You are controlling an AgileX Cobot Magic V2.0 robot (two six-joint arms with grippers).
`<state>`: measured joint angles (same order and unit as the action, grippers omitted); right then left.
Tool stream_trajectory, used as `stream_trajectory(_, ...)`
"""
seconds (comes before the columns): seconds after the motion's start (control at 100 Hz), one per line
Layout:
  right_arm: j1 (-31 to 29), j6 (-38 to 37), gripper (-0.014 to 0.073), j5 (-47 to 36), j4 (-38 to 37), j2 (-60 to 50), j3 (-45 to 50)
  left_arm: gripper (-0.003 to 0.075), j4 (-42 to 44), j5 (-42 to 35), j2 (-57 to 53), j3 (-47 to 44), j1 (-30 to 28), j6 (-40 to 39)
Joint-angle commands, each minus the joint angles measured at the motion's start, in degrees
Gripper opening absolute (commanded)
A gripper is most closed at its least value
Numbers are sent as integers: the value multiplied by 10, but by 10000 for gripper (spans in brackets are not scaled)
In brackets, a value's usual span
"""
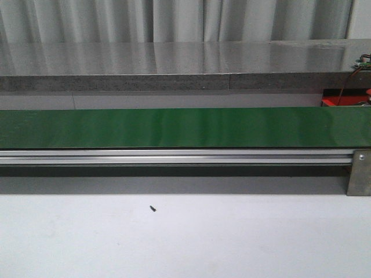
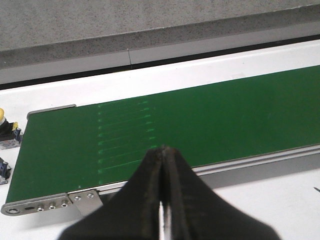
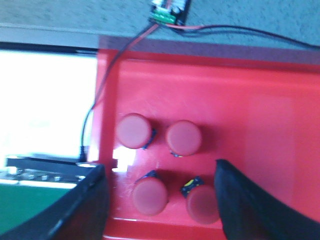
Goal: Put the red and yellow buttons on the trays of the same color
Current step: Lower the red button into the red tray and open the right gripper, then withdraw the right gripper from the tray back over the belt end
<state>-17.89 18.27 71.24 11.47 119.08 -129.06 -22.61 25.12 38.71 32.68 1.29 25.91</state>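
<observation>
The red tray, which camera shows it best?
The right wrist view: the red tray fills most of the picture, with four red buttons standing on it between the open fingers. The front view catches only a red sliver at the far right behind the belt. The left wrist view shows none of it.

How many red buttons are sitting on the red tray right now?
4, all seen in the right wrist view on the red tray: two farther from the fingers, two nearer. More may lie outside the frame.

Even light, blurred overexposed right-wrist view
</observation>
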Motion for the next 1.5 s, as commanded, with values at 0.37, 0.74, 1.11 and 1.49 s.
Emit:
stream_trajectory(0.37, 104, -14, 414, 46, 7, -160, 74, -20, -12, -37, -2, 16, 4, 0)
stream_trajectory(0.74, 145, -14, 414, -72, 7, -365, 358, -20, -12, -36, -2, 16, 4, 0)
stream_trajectory(1.11, 145, -19, 414, -220, 7, -593, 678, -20, -12, -36, -2, 16, 4, 0)
stream_trajectory(1.49, 145, -19, 41, -261, 7, -720, 803, -20, -12, -36, -2, 16, 4, 0)
